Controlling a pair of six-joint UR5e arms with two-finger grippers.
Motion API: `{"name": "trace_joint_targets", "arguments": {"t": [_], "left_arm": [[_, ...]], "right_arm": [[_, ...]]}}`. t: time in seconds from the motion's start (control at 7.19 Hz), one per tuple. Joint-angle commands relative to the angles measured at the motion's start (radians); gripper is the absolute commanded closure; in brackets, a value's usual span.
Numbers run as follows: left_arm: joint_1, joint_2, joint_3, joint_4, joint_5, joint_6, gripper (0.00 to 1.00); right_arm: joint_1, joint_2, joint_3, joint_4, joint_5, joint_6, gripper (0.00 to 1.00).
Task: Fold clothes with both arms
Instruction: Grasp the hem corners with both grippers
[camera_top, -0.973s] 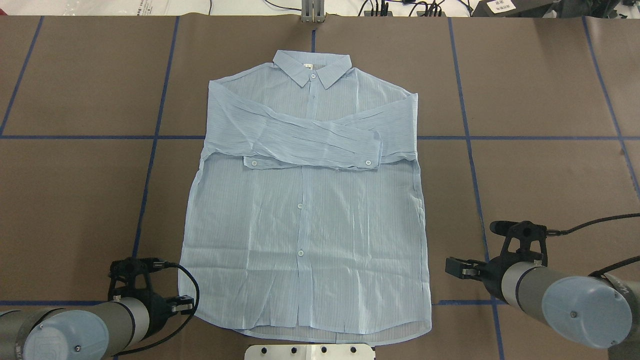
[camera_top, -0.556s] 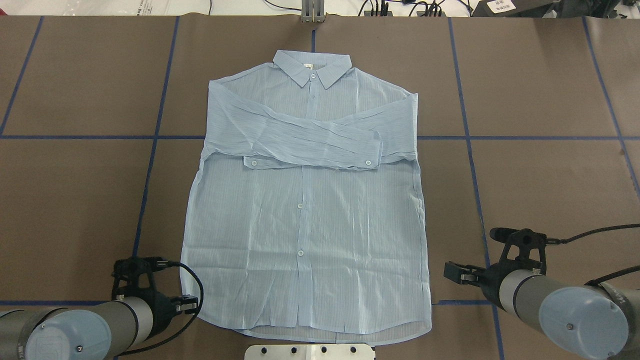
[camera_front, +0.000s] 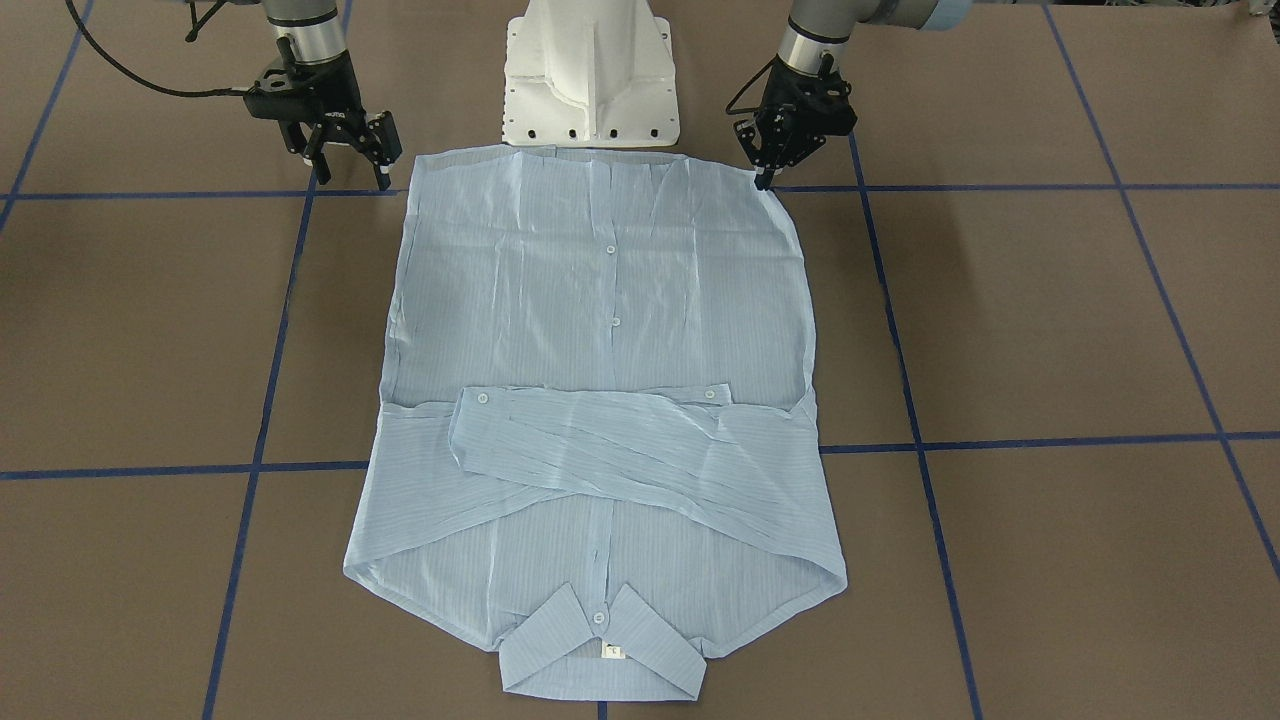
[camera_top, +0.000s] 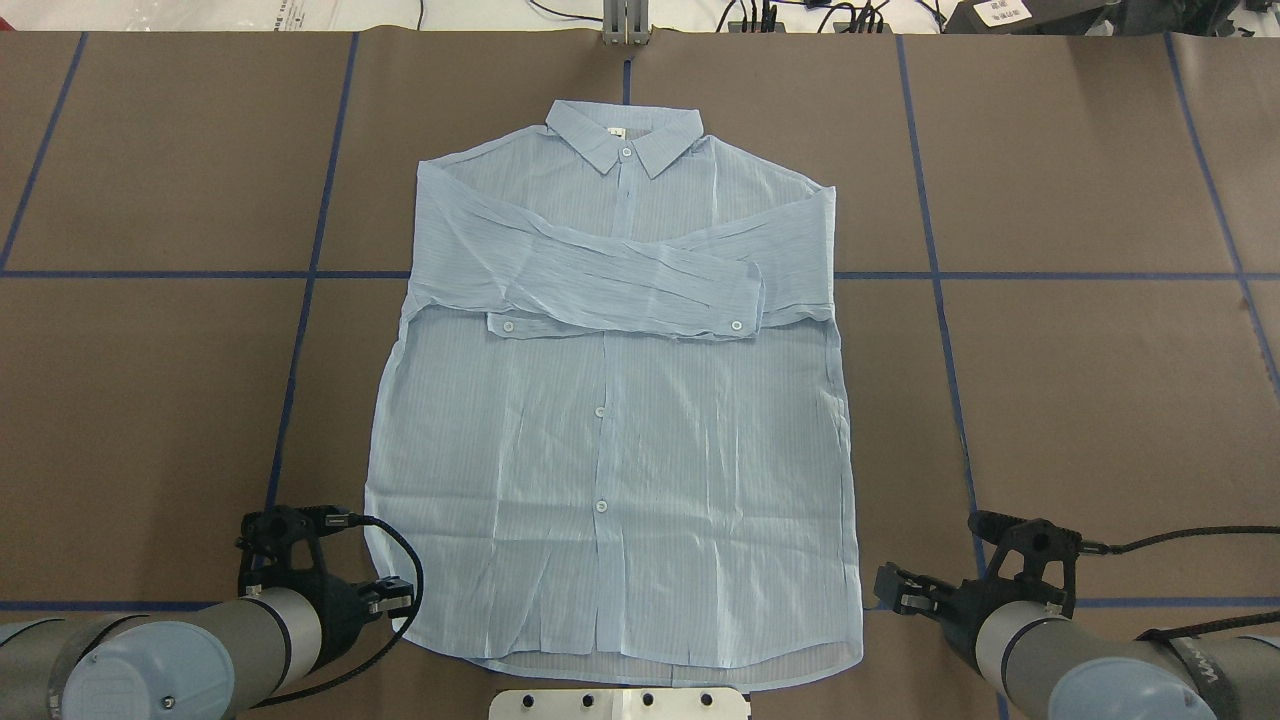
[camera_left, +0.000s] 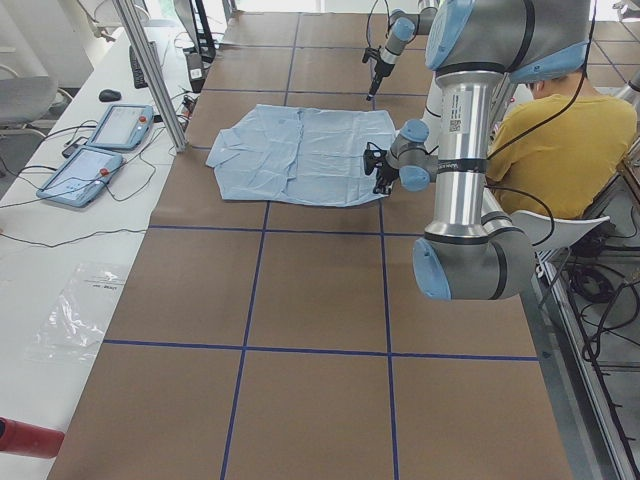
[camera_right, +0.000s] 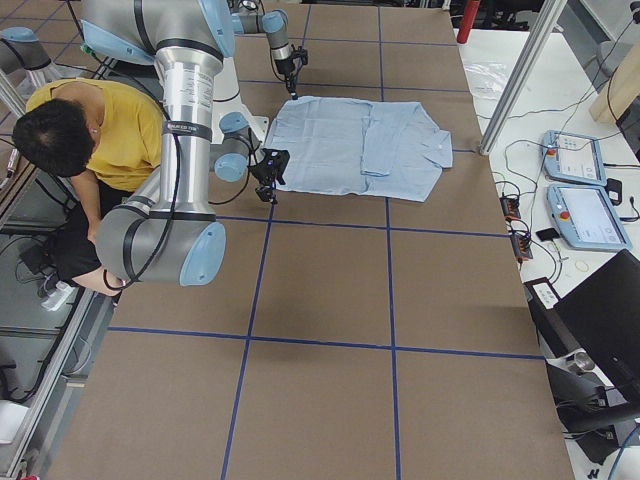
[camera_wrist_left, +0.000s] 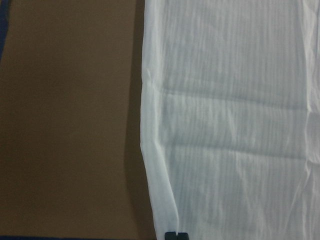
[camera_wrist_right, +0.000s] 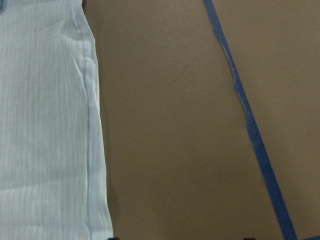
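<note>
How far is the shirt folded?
Partly folded: both sleeves lie crossed over the chest, while the rest of the shirt lies spread flat.

Taped brown table (camera_top: 1100, 400) (person (camera_left: 560, 140) beside)

Overhead from behind, front view opposite, side views from table (camera_top: 1100, 380) ends, wrist cams close-up; shirt (camera_top: 610, 450) in every view.

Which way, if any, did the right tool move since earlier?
Yes: the right tool came back toward the robot, now level with the blue tape line.
</note>
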Motion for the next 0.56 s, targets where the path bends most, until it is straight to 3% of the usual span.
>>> {"name": "trace_joint_targets", "arguments": {"t": [0.0,0.28,0.42], "left_arm": [[0.001,-0.009,0.0,-0.003,0.03,0.003,1.0],[0.0,-0.009,-0.008,-0.003,0.042,0.004,1.0],[0.0,-0.007,-0.011,-0.003,0.044,0.004,1.0]], "right_arm": [[-0.059,0.024,-0.002,-0.029,-0.045,0.062,0.29],[-0.066,0.159,-0.013,-0.193,-0.045,0.092,0.34],[-0.08,0.191,-0.046,-0.212,-0.049,0.117,0.36]]}}
